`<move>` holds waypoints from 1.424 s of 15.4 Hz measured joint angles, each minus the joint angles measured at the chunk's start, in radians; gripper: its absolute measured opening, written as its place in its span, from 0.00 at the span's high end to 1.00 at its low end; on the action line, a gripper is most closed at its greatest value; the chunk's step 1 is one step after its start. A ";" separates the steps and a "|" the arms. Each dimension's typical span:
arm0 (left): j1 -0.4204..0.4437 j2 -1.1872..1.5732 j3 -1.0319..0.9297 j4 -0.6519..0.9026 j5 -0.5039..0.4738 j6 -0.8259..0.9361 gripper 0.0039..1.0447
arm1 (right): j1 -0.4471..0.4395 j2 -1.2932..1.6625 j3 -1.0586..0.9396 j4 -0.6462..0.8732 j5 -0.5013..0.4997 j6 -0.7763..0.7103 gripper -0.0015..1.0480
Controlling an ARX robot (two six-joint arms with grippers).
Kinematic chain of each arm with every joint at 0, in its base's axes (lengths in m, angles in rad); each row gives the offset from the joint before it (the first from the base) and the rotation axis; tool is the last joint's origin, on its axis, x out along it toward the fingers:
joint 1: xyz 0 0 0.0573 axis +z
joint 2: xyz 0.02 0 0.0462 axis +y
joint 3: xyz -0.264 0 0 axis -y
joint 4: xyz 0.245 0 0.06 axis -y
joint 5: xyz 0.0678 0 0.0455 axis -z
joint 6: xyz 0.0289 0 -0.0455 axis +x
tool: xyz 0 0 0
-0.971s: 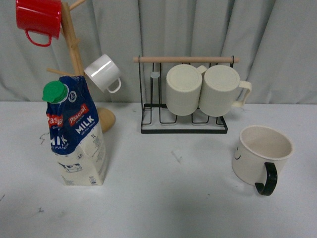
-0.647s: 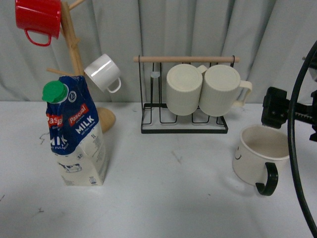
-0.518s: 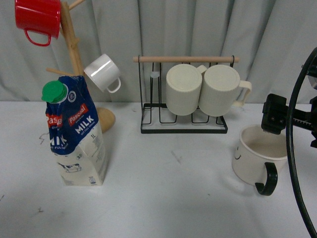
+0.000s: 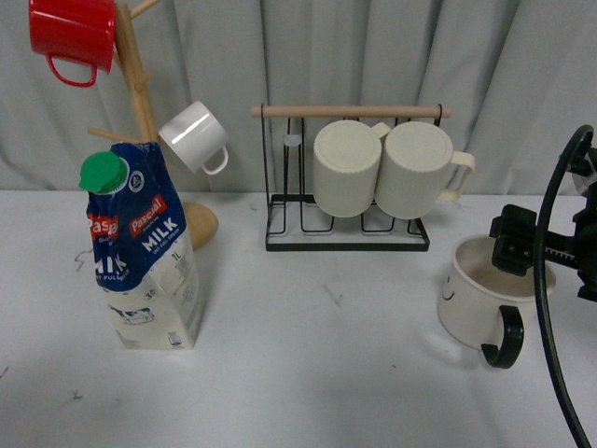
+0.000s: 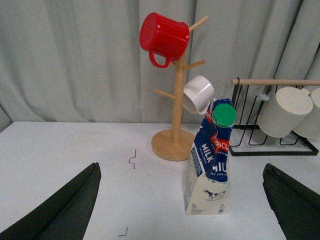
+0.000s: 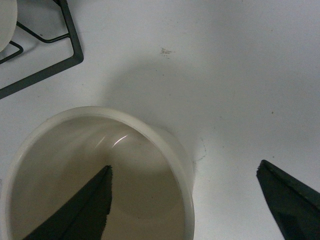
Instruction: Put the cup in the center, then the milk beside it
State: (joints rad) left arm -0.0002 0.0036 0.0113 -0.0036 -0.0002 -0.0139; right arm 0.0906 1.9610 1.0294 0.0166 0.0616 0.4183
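The cup (image 4: 469, 306), a wide cream mug with a black handle (image 4: 504, 337), stands at the table's right. My right gripper (image 4: 550, 250) is closing over it, straddling the wall on the far-right side. In the right wrist view, one finger (image 6: 75, 210) hangs inside the cup (image 6: 186, 172) and the other finger (image 6: 290, 200) is outside above the table. The milk (image 4: 145, 252), a blue-and-white carton with a green cap, stands upright at the left. My left gripper (image 5: 180, 170) is open and well short of the milk (image 5: 210, 165); it does not show in the front view.
A wooden mug tree (image 4: 140, 103) behind the milk holds a red mug (image 4: 73, 37) and a small white cup (image 4: 194, 135). A black wire rack (image 4: 347, 245) at the back centre carries two ribbed cream mugs (image 4: 347, 168). A grey curtain closes off the rear.
My right gripper came in from the right and dropped down onto the cup, with one finger now inside the rim. The cup and milk have not moved.
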 joint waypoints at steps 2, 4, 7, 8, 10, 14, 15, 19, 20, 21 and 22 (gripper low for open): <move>0.000 0.000 0.000 0.000 0.000 0.000 0.06 | 0.000 0.000 0.001 0.000 -0.003 0.000 0.39; 0.000 0.000 0.000 0.000 0.000 0.000 0.06 | 0.001 0.000 0.005 0.003 -0.006 0.000 0.62; 0.000 0.000 0.000 0.000 0.000 0.000 0.06 | 0.002 -0.002 0.005 0.013 -0.013 -0.010 0.92; 0.000 0.000 0.000 0.000 0.000 0.000 0.06 | 0.003 -0.011 0.000 0.021 -0.021 -0.013 0.97; 0.000 0.000 0.000 0.000 0.000 0.000 0.06 | 0.016 -0.056 -0.021 0.019 -0.037 -0.017 0.97; 0.000 0.000 0.000 0.000 0.000 0.000 0.06 | 0.122 -0.099 -0.002 -0.033 -0.057 -0.035 0.97; 0.000 0.000 0.000 0.000 0.000 0.000 0.06 | 0.153 -0.088 0.023 -0.046 -0.054 -0.045 0.97; 0.000 0.000 0.000 0.000 0.000 0.000 0.06 | 0.243 0.003 0.146 -0.118 -0.047 -0.071 0.97; 0.000 0.000 0.000 0.000 0.000 0.000 0.06 | 0.257 0.021 0.162 -0.133 -0.039 -0.086 0.97; 0.000 0.000 0.000 0.000 0.000 0.000 0.06 | 0.266 0.037 0.177 -0.141 -0.031 -0.104 0.97; 0.000 0.000 0.000 0.000 0.000 0.000 0.06 | 0.276 0.048 0.188 -0.145 -0.022 -0.121 0.97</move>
State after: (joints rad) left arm -0.0002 0.0036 0.0113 -0.0040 -0.0002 -0.0135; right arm 0.3664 2.0094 1.2171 -0.1287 0.0395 0.2970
